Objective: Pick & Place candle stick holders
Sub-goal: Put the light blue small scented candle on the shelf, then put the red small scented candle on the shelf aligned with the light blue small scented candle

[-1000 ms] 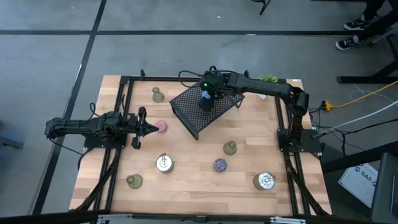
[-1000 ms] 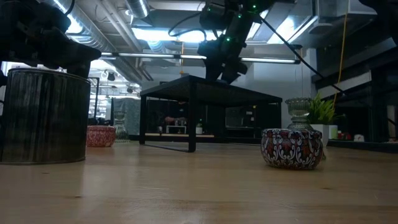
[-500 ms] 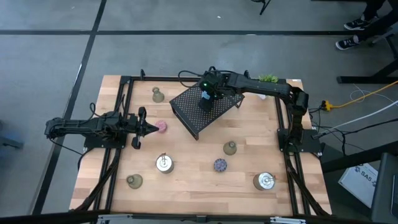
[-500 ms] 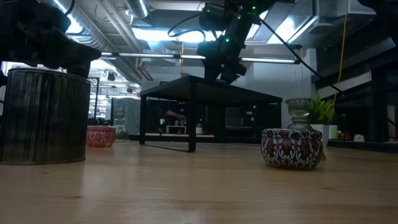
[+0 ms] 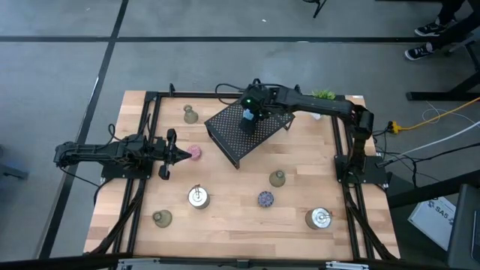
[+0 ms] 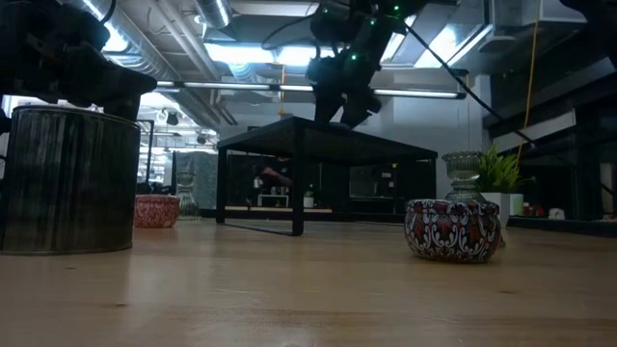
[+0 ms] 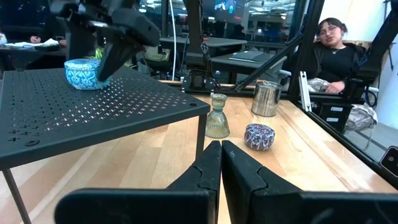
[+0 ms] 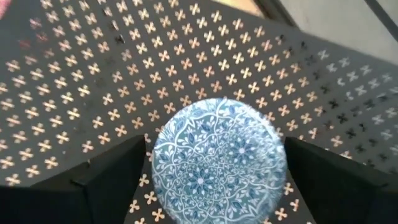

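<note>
candle stick holders are spread over a wooden bench (image 5: 232,217). a blue patterned holder (image 8: 217,160) sits on top of a black perforated rack (image 5: 247,135) near the far middle of the bench. the right claw (image 5: 249,114) hangs directly above it, fingers (image 8: 99,180) spread wide on either side of the blue holder and not gripping it. the left claw (image 5: 182,154) waits raised at the left side, fingers pressed together and holding nothing, just beside a pink holder (image 5: 195,153). nearer the front stand two shiny silver holders (image 5: 198,197) (image 5: 319,218), a purple patterned holder (image 5: 265,199) and two olive-green glass holders (image 5: 278,178) (image 5: 162,218) (image 5: 190,114). a small green plant (image 5: 324,94) sits at the far right edge. a person (image 7: 333,43) sits beyond the bench.
</note>
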Controlling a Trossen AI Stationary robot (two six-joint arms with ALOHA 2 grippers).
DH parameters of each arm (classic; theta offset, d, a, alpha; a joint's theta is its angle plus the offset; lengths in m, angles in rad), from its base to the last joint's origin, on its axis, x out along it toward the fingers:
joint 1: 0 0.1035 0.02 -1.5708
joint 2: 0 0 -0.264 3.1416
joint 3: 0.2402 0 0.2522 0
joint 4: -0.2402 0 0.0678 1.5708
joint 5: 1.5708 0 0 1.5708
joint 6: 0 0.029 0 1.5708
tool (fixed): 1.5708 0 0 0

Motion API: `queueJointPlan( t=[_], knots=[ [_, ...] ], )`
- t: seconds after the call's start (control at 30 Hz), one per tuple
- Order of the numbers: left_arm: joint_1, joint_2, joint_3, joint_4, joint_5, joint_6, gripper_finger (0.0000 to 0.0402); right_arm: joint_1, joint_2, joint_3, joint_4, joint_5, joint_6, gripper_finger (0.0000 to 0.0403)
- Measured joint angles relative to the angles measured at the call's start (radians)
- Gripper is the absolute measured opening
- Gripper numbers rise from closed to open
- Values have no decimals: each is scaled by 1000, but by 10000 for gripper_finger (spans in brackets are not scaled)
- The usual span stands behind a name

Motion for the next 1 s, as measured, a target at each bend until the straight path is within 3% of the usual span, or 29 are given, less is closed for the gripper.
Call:
queueJointPlan(
  t=[0.5, 1.0],
  knots=[
    [0, 0, 0, 0, 0, 0, 8, 87, -167, -4, -47, -37, -16, 385],
    [0, 0, 0, 0, 0, 0, 6, 234, -324, -184, -117, -44, -16, 385]
  ],
)
